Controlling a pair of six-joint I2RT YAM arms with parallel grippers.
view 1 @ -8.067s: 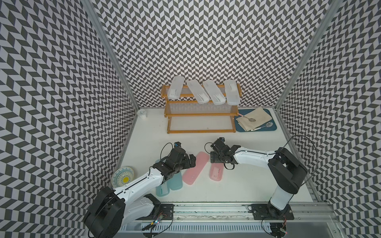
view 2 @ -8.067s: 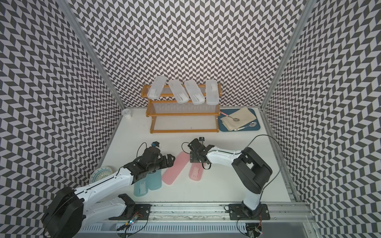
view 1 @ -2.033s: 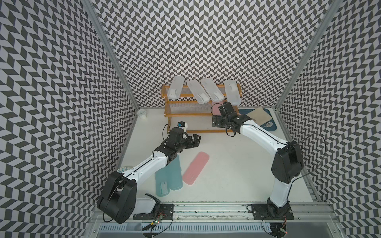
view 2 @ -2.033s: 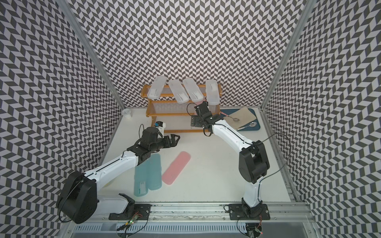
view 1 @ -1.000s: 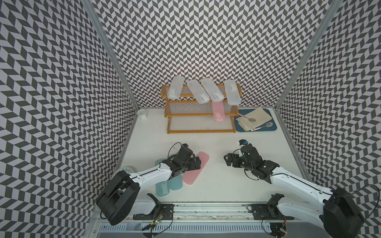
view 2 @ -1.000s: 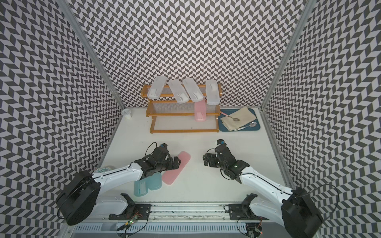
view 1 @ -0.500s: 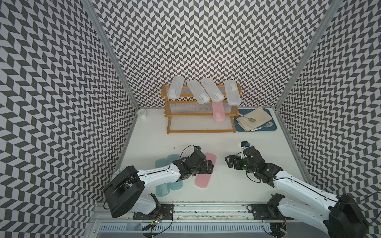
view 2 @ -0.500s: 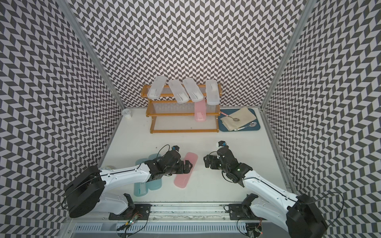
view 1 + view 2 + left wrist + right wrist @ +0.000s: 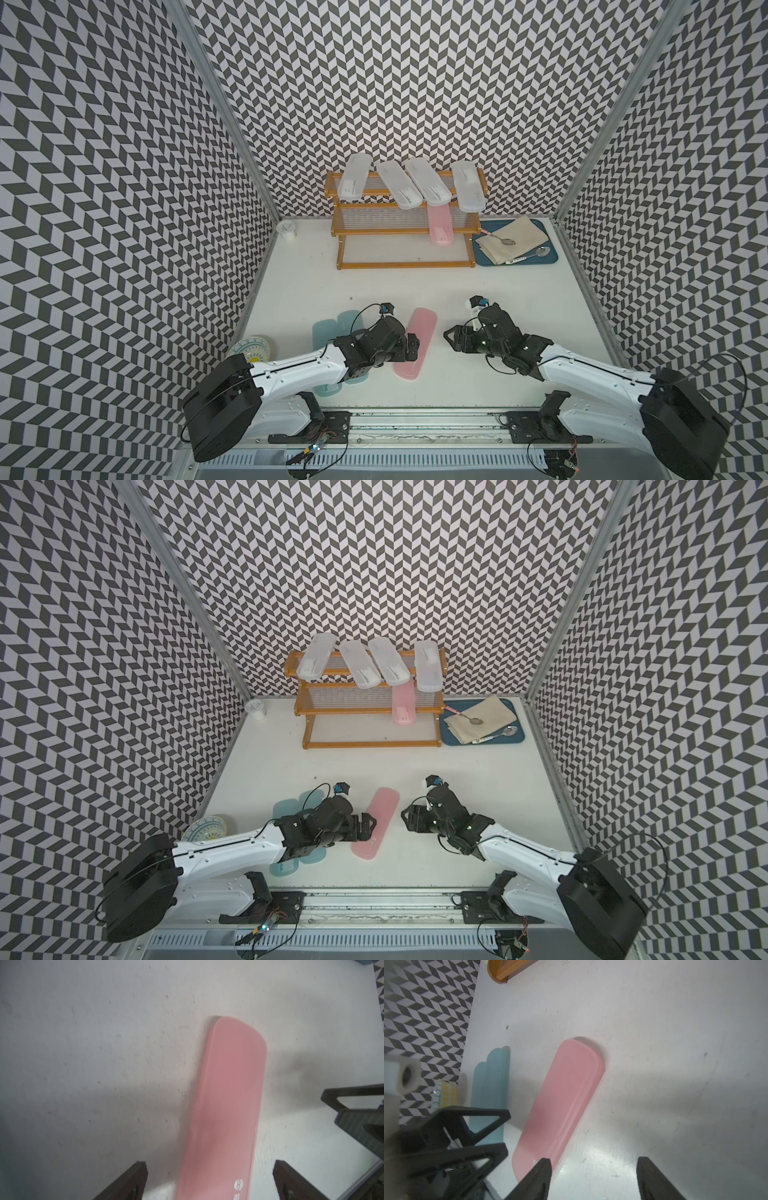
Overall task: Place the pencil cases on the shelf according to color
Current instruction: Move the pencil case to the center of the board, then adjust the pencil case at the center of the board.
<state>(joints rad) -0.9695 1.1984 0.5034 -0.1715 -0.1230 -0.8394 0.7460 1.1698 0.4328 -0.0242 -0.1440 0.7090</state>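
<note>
I see four frosted white translucent plastic pencil cases (image 9: 428, 187) on the orange-brown wooden stepped shelf (image 9: 405, 266), whose tiers are pale mesh. A pale pink plastic pencil case (image 9: 439, 227) sits on that shelf too. A second pink pencil case (image 9: 417, 347), with a small white printed mark, lies on the plain white desk (image 9: 519, 299), as do two teal-blue pencil cases (image 9: 325, 337). The flat tray (image 9: 484, 261) is dark blue and its folded cloth (image 9: 513, 244) is beige. The round plate (image 9: 251, 358) has a yellow and blue pattern. The enclosure walls (image 9: 415, 83) are black-and-white chevron. My left claw (image 9: 208, 1164) and right claw (image 9: 593, 1160) are black, on white arms with black joints.
</note>
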